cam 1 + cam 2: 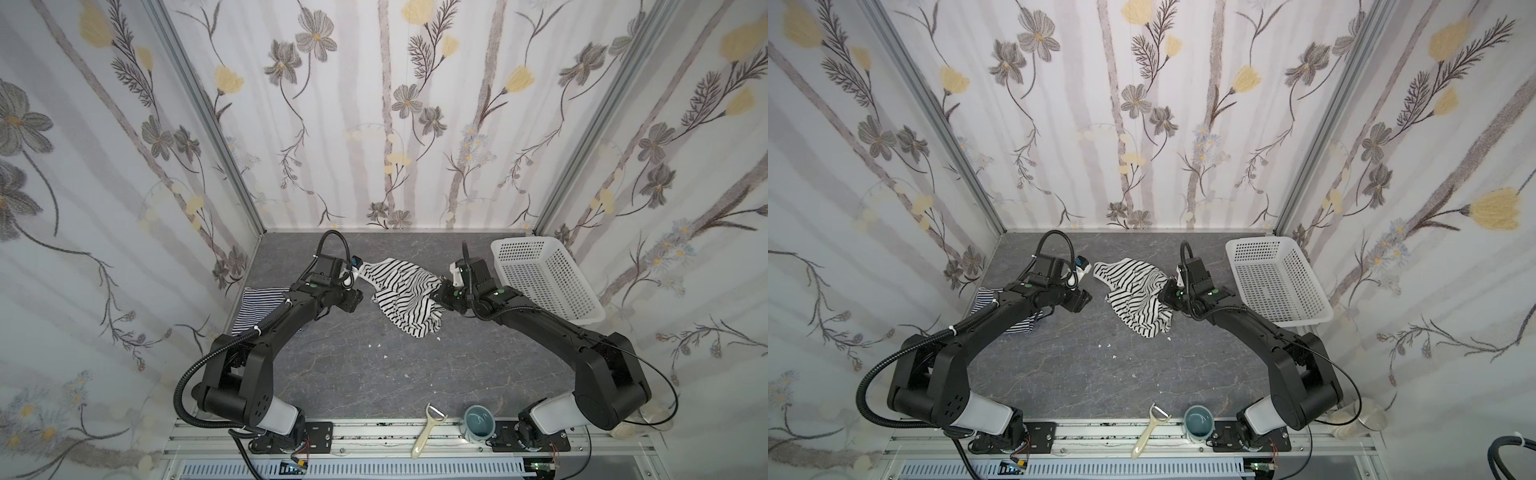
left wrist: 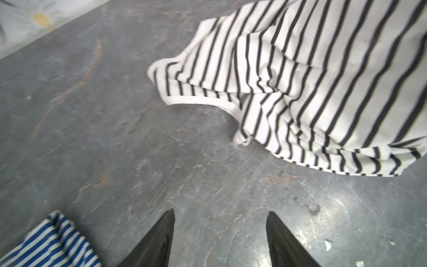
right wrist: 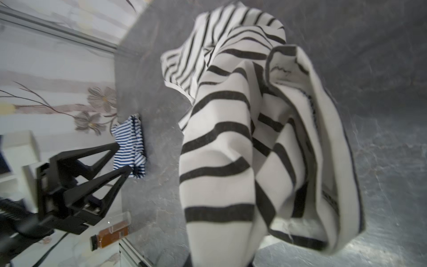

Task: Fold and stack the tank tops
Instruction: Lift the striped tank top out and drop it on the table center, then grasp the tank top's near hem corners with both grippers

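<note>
Here, the right tool (image 1: 437, 293) pinches the wide-striped tank top (image 1: 405, 299); the left tool (image 2: 219, 215) stands part open, empty, beside the fine-striped tank top (image 2: 53, 242).

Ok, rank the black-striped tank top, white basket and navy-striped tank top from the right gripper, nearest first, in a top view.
1. black-striped tank top: held in the right gripper, mid-scene.
2. white basket: right rear corner, close by.
3. navy-striped tank top: far left, on the opposite side.
</note>
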Robot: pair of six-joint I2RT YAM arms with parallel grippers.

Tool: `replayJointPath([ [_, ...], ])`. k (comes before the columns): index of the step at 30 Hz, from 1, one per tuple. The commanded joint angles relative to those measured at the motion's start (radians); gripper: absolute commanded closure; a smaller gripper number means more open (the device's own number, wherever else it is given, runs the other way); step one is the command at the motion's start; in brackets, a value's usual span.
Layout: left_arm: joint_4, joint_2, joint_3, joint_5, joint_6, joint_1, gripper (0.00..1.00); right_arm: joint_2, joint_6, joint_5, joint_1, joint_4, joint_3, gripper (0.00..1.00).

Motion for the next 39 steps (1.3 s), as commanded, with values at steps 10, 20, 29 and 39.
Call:
replayJointPath([
  [10, 0.015, 0.310, 0.167, -0.130, 0.007, -0.134, 0.38, 0.064, -0.073, 0.191, 0.024, -0.056, -0.011, 0.75],
  [20, 0.014, 0.463, 0.282, -0.272, 0.028, -0.145, 0.38, -0.028, -0.124, 0.419, -0.004, -0.209, 0.019, 0.58],
  [29, 0.039, 0.533, 0.293, -0.458, 0.052, -0.118, 0.39, -0.157, -0.148, 0.476, -0.057, -0.280, -0.031, 0.58],
  [39, 0.061, 0.685, 0.540, -0.614, 0.122, -0.054, 0.39, -0.057, -0.161, 0.338, -0.023, -0.195, -0.055, 0.57],
])
